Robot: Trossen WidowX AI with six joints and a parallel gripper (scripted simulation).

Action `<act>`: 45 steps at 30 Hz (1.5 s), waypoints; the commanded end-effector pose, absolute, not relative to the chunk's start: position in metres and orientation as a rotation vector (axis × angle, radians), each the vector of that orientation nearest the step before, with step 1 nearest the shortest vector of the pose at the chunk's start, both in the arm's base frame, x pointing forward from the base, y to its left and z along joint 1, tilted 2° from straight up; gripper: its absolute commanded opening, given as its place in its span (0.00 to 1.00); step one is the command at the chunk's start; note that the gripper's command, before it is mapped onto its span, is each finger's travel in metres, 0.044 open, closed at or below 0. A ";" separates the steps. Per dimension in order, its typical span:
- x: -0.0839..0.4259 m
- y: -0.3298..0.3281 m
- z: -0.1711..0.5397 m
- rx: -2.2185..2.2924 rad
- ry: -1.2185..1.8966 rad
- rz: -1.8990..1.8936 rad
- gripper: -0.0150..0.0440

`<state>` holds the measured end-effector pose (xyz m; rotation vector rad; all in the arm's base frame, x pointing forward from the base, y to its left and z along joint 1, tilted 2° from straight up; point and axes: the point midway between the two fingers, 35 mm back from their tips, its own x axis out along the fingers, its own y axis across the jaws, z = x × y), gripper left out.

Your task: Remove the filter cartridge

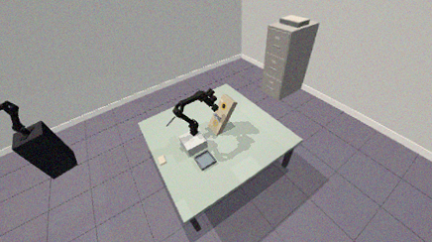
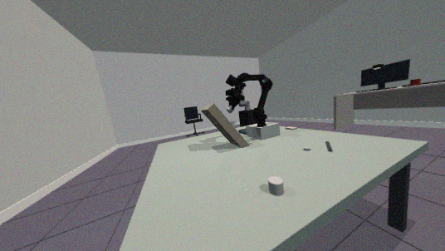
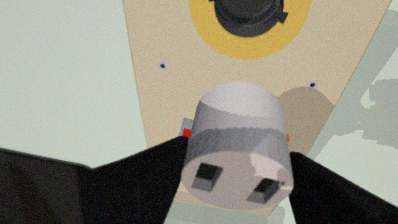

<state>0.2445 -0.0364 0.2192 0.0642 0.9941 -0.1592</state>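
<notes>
The filter cartridge [image 3: 240, 117] is a pale grey cylinder with two dark slots on its end face. My gripper [image 3: 237, 153] [image 1: 216, 108] is shut on it, one black finger on each side. The cartridge is out of its round opening [image 3: 248, 12], which shows dark inside a yellow ring at the top of the wrist view. The tilted beige service panel [image 3: 155, 100] [image 1: 222, 121] [image 2: 225, 126] stands behind the cartridge. A grey part with a red mark shows just left of the cartridge. The tray [image 1: 205, 160] has a dark rim and lies beside the arm's base; no cartridge shows in it.
The arm's white base block [image 1: 193, 143] [image 2: 263, 130] stands between the panel and the tray. A small beige block [image 1: 162, 160] lies near the table edge. A short grey cylinder [image 2: 276, 186] and a dark strip [image 2: 329, 146] are on the table [image 2: 195, 199].
</notes>
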 end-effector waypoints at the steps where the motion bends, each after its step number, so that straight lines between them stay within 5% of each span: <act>1: 0.240 -0.038 0.227 0.065 0.993 -0.165 0.25; 29: 0.233 -0.112 0.217 0.064 1.008 -0.176 0.25; 45: 0.192 -0.175 0.213 0.266 0.982 -0.512 0.25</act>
